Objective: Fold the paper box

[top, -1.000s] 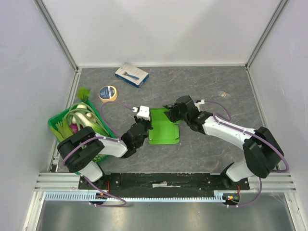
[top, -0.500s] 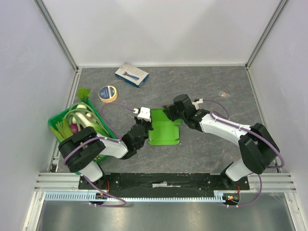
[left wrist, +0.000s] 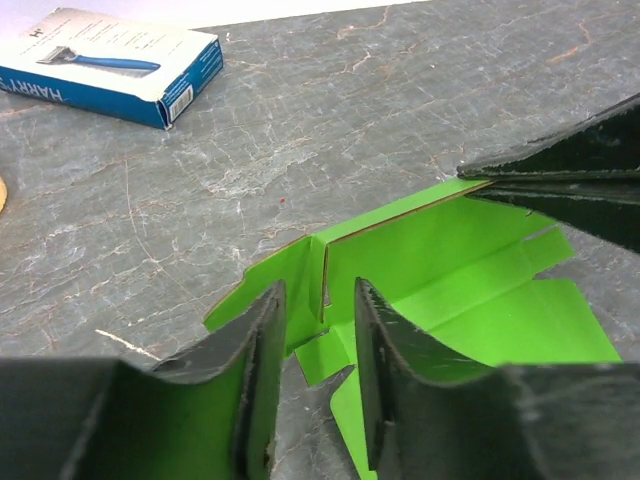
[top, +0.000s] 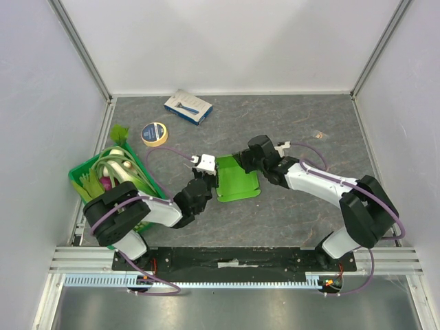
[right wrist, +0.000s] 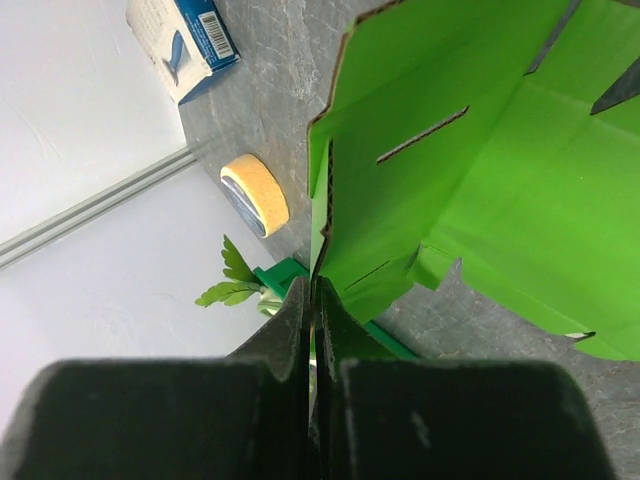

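Note:
The lime-green paper box (top: 239,182) lies partly unfolded in the middle of the table, with one wall raised. My right gripper (top: 240,162) is shut on the top edge of that raised wall (right wrist: 420,120), its fingertips (right wrist: 312,285) pinched on the card. In the left wrist view, the right gripper's fingers (left wrist: 570,180) clamp the wall's far corner. My left gripper (top: 210,180) stands at the box's left edge, open a little. A short upright flap (left wrist: 322,285) stands just past its fingertips (left wrist: 318,292), and nothing is gripped.
A blue-and-white flat carton (top: 188,106) lies at the back left, with a roll of tape (top: 154,133) in front of it. A darker green crate (top: 110,180) with vegetables sits at the left edge, close behind my left arm.
My right gripper has shut on the box's far wall. My left gripper has let go and opened slightly. The box now looks narrower from above and has turned a little.

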Tool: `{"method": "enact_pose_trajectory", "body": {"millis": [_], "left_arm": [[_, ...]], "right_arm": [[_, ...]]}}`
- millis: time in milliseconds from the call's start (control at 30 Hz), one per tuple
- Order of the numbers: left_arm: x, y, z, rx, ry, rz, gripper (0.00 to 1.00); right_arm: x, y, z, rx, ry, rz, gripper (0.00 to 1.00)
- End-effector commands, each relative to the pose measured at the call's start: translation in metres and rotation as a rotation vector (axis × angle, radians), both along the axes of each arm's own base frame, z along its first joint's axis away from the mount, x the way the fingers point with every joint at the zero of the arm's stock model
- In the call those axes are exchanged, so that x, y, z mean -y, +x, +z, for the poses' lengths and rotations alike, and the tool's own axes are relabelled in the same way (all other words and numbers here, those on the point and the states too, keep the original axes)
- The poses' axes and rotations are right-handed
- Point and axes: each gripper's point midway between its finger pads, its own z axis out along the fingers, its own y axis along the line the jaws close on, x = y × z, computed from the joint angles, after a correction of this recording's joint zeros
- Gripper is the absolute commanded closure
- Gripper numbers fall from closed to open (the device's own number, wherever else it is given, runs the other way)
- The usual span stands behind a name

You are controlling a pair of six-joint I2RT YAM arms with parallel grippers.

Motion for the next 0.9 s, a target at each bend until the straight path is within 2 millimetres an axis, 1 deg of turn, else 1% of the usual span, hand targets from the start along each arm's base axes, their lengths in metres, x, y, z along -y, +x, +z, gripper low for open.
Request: {"method": "enact_pose_trajectory", "body": {"millis": [0, 33, 67, 100, 167, 200, 233, 267, 300, 333, 367, 400, 433, 500, 533, 567, 600, 633, 667, 700, 733, 767, 800, 833, 867], "left_arm": [[0.001, -0.011, 0.016, -0.024, -0.099, -0.035, 0.52], [0.001, -0.016, 0.017, -0.037, -0.115, -0.050, 0.45], [0.002, -0.021, 0.017, -0.056, -0.128, -0.076, 0.43], [-0.005, -0.030, 0.015, -0.097, -0.143, -0.080, 0.42], [-0.011, -0.042, 0.014, -0.145, -0.162, -0.102, 0.41], [-0.021, -0.053, 0.021, -0.164, -0.206, -0.106, 0.41], [-0.025, -0.059, 0.023, -0.173, -0.224, -0.116, 0.42], [-0.030, -0.064, 0.027, -0.176, -0.252, -0.133, 0.43], [-0.035, -0.068, 0.027, -0.199, -0.291, -0.133, 0.43], [-0.044, -0.073, 0.030, -0.220, -0.312, -0.130, 0.43], [-0.047, -0.072, 0.031, -0.241, -0.340, -0.148, 0.43], [-0.049, -0.074, 0.029, -0.257, -0.360, -0.163, 0.43], [-0.049, -0.074, 0.030, -0.263, -0.371, -0.179, 0.43], [-0.054, -0.068, 0.025, -0.297, -0.375, -0.165, 0.43], [-0.053, -0.065, 0.022, -0.316, -0.362, -0.164, 0.45], [-0.054, -0.063, 0.006, -0.378, -0.327, -0.148, 0.46], [-0.051, -0.057, 0.010, -0.389, -0.329, -0.142, 0.48], [-0.050, -0.054, 0.007, -0.413, -0.320, -0.137, 0.53], [-0.051, -0.050, -0.007, -0.464, -0.305, -0.123, 0.54], [-0.049, -0.045, -0.004, -0.471, -0.315, -0.120, 0.56], [-0.050, -0.041, -0.007, -0.488, -0.314, -0.111, 0.62], [-0.053, -0.035, -0.008, -0.494, -0.327, -0.096, 0.64], [-0.053, -0.031, -0.014, -0.512, -0.323, -0.085, 0.65], [-0.054, -0.027, -0.013, -0.508, -0.329, -0.086, 0.66], [-0.056, -0.023, -0.013, -0.505, -0.331, -0.083, 0.66]], "right_arm": [[0.010, 0.001, -0.013, 0.020, -0.014, -0.035, 1.00], [0.009, 0.003, -0.010, 0.042, 0.003, -0.034, 1.00], [0.010, 0.002, -0.012, 0.046, 0.008, -0.031, 1.00], [0.013, -0.002, -0.022, 0.037, -0.006, -0.024, 1.00], [0.014, -0.002, -0.021, 0.060, 0.014, -0.014, 1.00], [0.018, -0.006, -0.031, 0.059, -0.005, -0.002, 1.00], [0.018, -0.004, -0.026, 0.090, 0.007, 0.003, 1.00], [0.021, -0.005, -0.028, 0.099, 0.003, 0.009, 1.00], [0.025, -0.009, -0.036, 0.097, -0.009, 0.020, 1.00], [0.025, -0.008, -0.033, 0.127, 0.002, 0.024, 1.00], [0.026, -0.009, -0.033, 0.138, 0.007, 0.028, 1.00], [0.029, -0.013, -0.042, 0.139, 0.004, 0.044, 1.00], [0.026, -0.011, -0.038, 0.173, 0.018, 0.055, 1.00], [0.027, -0.016, -0.045, 0.176, 0.008, 0.077, 1.00], [0.025, -0.015, -0.042, 0.199, 0.017, 0.088, 1.00], [0.026, -0.017, -0.045, 0.208, 0.006, 0.099, 1.00], [0.026, -0.017, -0.045, 0.219, 0.007, 0.104, 1.00], [0.025, -0.016, -0.040, 0.243, 0.014, 0.114, 1.00], [0.025, -0.017, -0.040, 0.259, 0.000, 0.128, 1.00], [0.026, -0.015, -0.037, 0.279, -0.004, 0.134, 1.00], [0.025, -0.013, -0.031, 0.307, -0.001, 0.141, 1.00], [0.025, -0.013, -0.028, 0.333, -0.005, 0.149, 1.00], [0.025, -0.012, -0.025, 0.364, -0.016, 0.162, 1.00], [0.022, -0.009, -0.017, 0.404, 0.003, 0.165, 1.00], [0.015, -0.008, -0.011, 0.423, 0.023, 0.197, 1.00]]}}
